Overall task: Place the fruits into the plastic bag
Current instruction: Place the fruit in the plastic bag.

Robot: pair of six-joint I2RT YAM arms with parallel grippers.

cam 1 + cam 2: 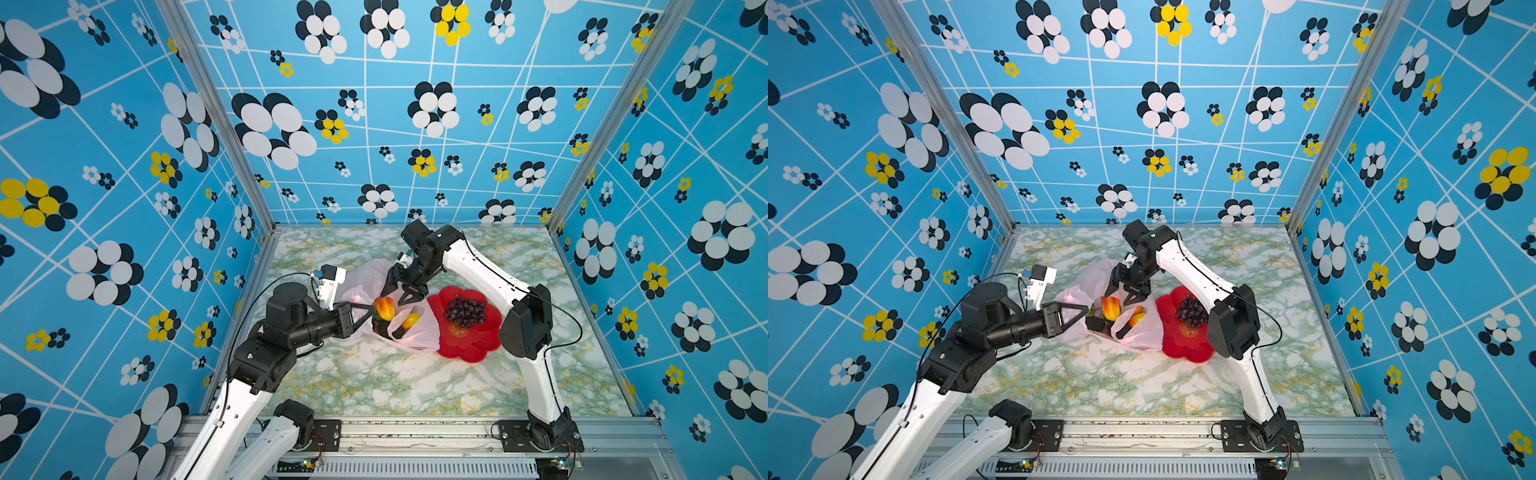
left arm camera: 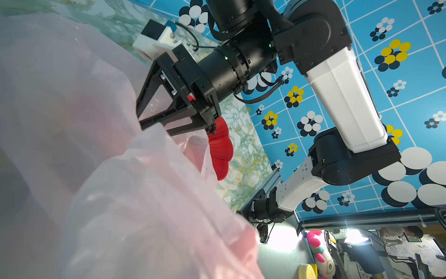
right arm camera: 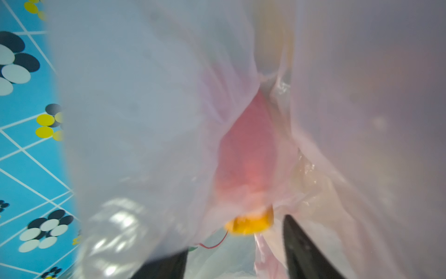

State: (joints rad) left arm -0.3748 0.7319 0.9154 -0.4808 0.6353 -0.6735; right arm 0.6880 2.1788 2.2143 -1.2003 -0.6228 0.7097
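Note:
The pale-pink plastic bag (image 1: 368, 282) (image 1: 1092, 282) lies open on the marble table. My left gripper (image 1: 371, 309) (image 1: 1087, 311) is shut on its left rim; bag film (image 2: 120, 193) hides those jaws in the left wrist view. My right gripper (image 1: 401, 293) (image 1: 1127, 293) (image 3: 234, 263) hangs open over the bag mouth. A red-yellow fruit (image 1: 385, 307) (image 1: 1111, 308) sits in the mouth just below it, blurred in the right wrist view. A yellow fruit (image 1: 410, 320) and dark avocado-like fruits (image 1: 380, 329) lie inside. Purple grapes (image 1: 465, 311) (image 1: 1192, 311) rest on the plate.
The red flower-shaped plate (image 1: 469, 345) (image 1: 1183, 347) lies right of the bag, touching it, under my right forearm. Patterned blue walls close in the table on three sides. Bare marble (image 1: 395, 382) stretches toward the front rail.

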